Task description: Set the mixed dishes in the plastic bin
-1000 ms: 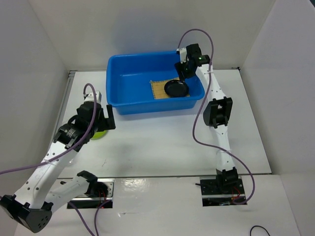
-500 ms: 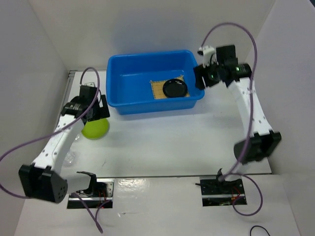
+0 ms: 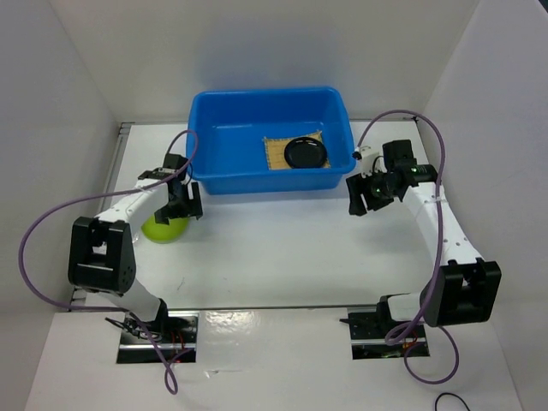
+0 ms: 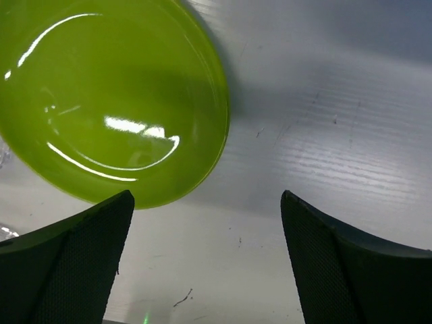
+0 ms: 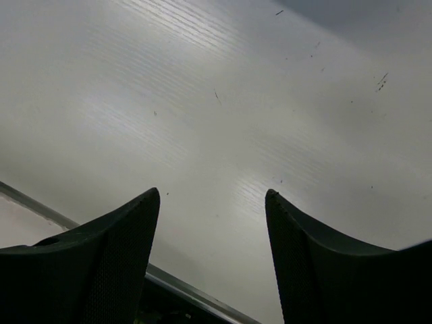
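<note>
The blue plastic bin stands at the back middle of the table. Inside it a tan woven mat lies flat with the small black plate on it. The lime-green plate rests on the table left of the bin. My left gripper hangs open just right of that plate, the rim close to its left fingertip, only bare table between the jaws. My right gripper is open over bare table to the right of the bin.
White walls close in the table on the left, back and right. Purple cables loop from both arms. A dark strip crosses the bottom of the right wrist view. The left arm's elbow sits near the left wall.
The right gripper has left the bin and moved out over the table to its right. The left gripper has come down beside the green plate.
</note>
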Motion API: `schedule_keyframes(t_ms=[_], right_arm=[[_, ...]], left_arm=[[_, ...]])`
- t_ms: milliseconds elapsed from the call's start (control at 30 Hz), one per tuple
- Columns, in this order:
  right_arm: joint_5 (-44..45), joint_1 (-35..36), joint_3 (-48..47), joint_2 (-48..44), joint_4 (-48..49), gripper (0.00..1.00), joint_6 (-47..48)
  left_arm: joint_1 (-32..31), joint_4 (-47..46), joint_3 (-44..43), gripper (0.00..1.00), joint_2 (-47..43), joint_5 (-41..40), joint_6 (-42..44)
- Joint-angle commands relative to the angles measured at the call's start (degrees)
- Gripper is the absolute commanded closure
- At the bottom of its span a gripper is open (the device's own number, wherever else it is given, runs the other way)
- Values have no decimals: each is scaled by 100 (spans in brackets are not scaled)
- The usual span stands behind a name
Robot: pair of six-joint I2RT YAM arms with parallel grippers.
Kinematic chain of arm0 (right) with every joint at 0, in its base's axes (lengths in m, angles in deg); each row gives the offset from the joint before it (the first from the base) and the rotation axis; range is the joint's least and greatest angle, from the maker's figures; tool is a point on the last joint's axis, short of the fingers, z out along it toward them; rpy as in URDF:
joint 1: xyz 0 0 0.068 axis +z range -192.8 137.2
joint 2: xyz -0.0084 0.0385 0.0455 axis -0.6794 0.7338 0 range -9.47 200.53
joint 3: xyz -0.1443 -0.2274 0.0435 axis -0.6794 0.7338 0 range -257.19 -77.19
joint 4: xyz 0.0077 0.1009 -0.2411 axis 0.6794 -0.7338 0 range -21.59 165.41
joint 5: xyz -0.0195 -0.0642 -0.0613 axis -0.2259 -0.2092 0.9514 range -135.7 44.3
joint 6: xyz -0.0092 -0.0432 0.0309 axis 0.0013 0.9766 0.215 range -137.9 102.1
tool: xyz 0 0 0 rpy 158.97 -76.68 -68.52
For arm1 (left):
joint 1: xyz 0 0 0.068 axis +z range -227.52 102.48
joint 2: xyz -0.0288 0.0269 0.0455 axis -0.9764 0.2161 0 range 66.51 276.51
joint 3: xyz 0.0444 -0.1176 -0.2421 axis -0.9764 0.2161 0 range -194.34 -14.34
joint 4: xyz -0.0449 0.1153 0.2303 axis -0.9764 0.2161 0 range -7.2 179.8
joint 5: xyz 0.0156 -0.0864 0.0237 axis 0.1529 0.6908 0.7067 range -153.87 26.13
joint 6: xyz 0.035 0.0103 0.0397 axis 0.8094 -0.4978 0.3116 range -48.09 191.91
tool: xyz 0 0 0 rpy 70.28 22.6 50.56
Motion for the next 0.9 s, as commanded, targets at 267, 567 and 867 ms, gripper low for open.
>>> schedule_keyframes(t_ms=[267, 567, 867], right_arm=[[-512, -74, 257, -96, 428, 30, 165], [-564, -74, 310, -150, 481, 30, 218], [-564, -127, 363, -255, 533, 30, 218]], left_arm=[[-38, -346, 12, 10, 1117, 237, 199], [-38, -346, -41, 80, 1266, 0, 147], [-38, -232, -93, 100, 1065, -229, 94]])
